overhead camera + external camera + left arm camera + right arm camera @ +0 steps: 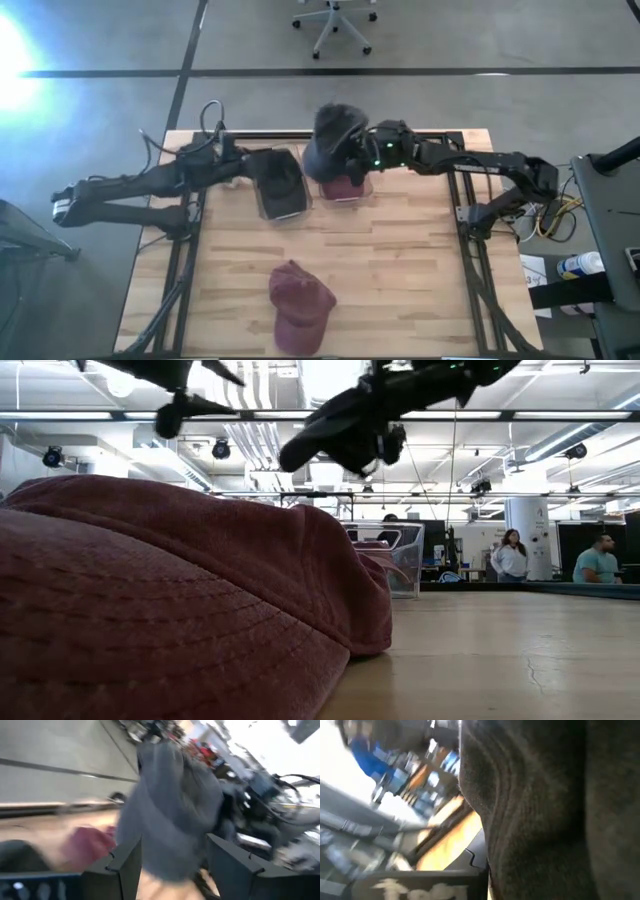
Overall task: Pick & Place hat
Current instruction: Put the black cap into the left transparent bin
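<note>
Clamping a grey hat (pixel 333 135) aloft, right pincer (pixel 362 152) closed, left pincer (pixel 262 170) half open, empty, maroon cap (pixel 299 307) near table (pixel 400 270) front.

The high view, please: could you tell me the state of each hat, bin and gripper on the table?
Dark grey fabric hat: lifted, held by the right gripper above the bins.
Maroon fabric cap: lying on the wooden table, untouched.
Clear plastic bin: holds something dark.
Second clear bin: holds something maroon.
Left gripper: open, holding nothing.
Right gripper: shut on the grey hat.
</note>
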Action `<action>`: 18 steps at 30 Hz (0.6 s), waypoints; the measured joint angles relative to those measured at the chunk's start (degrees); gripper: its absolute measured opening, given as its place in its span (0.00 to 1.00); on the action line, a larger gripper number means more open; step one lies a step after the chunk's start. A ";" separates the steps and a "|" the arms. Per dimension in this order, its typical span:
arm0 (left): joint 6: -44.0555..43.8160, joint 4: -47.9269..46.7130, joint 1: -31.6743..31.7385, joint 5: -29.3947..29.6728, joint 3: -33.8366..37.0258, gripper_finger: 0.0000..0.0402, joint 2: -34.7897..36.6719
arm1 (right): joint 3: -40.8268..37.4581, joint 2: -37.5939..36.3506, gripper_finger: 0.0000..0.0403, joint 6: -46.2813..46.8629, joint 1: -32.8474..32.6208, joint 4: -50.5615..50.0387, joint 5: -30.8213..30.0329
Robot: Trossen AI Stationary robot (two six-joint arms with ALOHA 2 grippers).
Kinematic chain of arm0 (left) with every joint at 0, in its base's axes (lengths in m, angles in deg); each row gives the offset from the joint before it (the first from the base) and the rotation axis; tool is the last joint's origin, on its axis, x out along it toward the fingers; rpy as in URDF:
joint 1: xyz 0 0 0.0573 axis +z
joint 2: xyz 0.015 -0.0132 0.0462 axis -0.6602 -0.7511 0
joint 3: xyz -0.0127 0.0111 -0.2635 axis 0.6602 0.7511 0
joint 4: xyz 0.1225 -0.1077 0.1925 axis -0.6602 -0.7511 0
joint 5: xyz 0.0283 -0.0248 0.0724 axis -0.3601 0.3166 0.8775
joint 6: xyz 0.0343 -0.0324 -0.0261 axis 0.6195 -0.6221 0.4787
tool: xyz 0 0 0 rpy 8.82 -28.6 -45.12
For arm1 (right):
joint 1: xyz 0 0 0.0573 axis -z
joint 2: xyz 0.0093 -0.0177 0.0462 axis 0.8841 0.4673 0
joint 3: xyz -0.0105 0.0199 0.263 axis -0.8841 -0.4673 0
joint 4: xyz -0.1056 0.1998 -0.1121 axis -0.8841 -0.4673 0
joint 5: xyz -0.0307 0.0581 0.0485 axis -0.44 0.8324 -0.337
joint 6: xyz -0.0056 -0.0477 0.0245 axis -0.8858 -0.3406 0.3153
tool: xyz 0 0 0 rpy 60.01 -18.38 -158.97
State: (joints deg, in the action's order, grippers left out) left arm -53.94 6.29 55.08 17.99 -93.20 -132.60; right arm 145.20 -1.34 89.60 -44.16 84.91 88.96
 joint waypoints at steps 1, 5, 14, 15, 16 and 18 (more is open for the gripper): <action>0.40 -2.15 0.02 1.33 -0.08 0.51 1.27 | 0.94 1.53 0.03 -0.07 -0.22 -0.09 2.12; 0.77 -9.13 0.02 5.10 -0.99 0.51 4.93 | 6.20 7.85 0.03 -5.55 -1.40 -1.76 7.05; -1.00 -13.69 -0.02 5.98 -1.14 0.51 7.54 | 22.83 22.92 0.03 -21.64 -0.77 -18.29 10.12; -1.00 -13.73 -0.02 5.98 -1.16 0.51 7.52 | 24.35 24.36 0.03 -22.82 -0.69 -19.05 10.32; -1.00 -13.76 -0.04 5.98 -1.19 0.51 7.52 | 25.85 25.80 0.03 -23.88 -0.64 -19.62 10.76; -0.85 -13.75 -0.07 5.98 -1.20 0.51 7.52 | 28.92 28.87 0.03 -24.90 -0.62 -20.55 11.92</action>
State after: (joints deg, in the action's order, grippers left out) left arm -54.79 -7.45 55.01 23.98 -94.40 -125.08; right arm 174.12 27.53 64.70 -44.77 64.37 100.89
